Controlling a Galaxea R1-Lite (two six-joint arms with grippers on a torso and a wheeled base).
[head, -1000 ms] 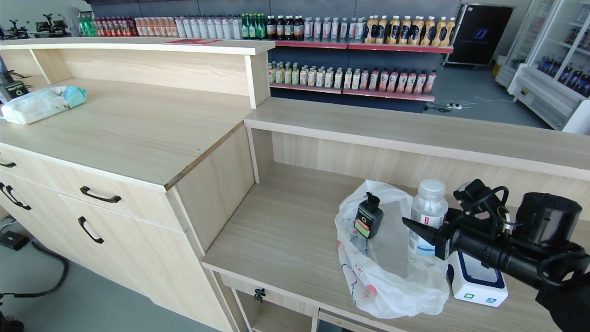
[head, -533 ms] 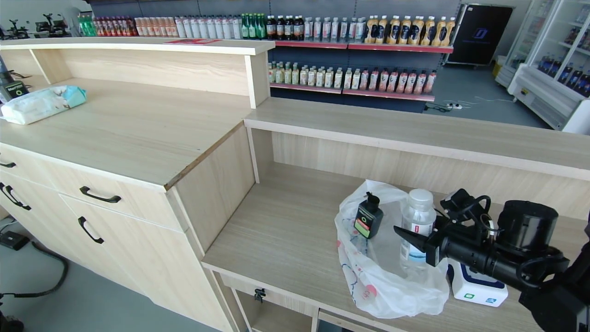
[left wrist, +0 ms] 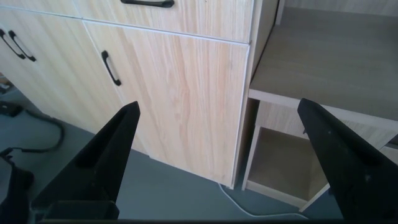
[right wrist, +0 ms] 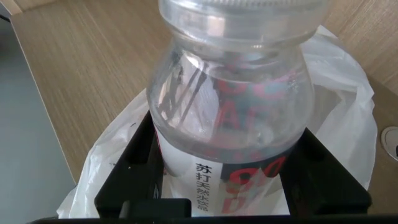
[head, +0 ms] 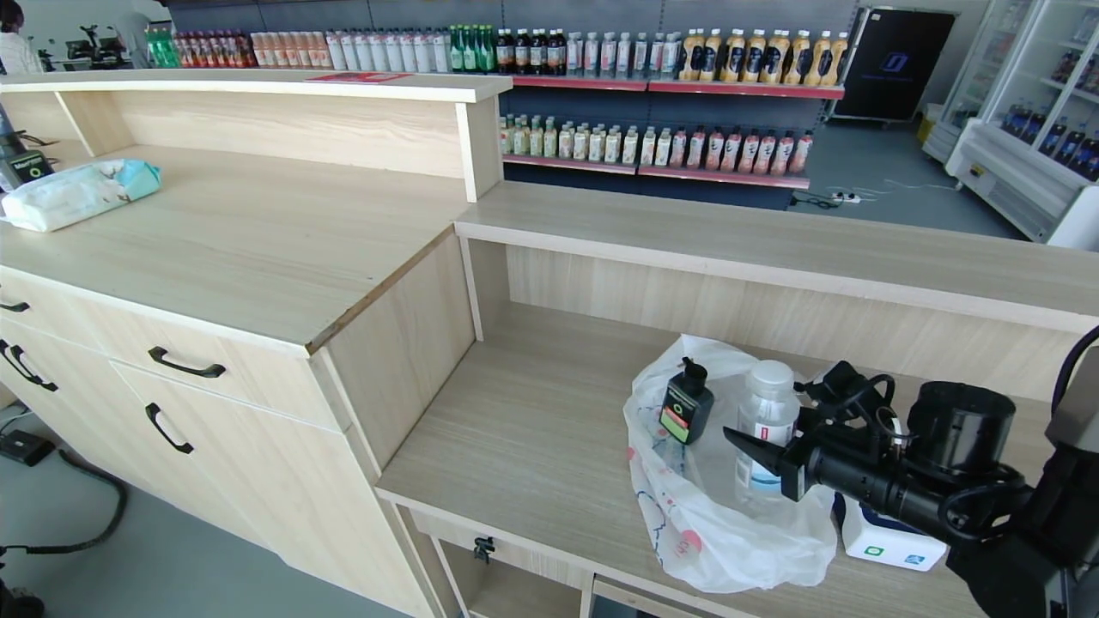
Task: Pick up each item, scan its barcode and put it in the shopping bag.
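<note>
The clear bottle (head: 762, 421) stood upright in the shopping bag's (head: 704, 536) mouth near the lower counter's (head: 532, 429) front edge, clamped by the right gripper (head: 755, 446) beside a dark pump bottle (head: 686, 410), while the left gripper (left wrist: 217, 106) hung wide open, empty.

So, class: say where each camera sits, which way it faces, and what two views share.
Head view: on the head, facing forward and down over the counter; the right gripper holds the clear bottle at the shopping bag.
Left wrist view: on the left wrist, facing a cabinet door and floor; the open left gripper frames it.
Right wrist view: on the right wrist, close on the clear bottle between its fingers.
Shared: head and right wrist views both show clear bottle and shopping bag.
</note>
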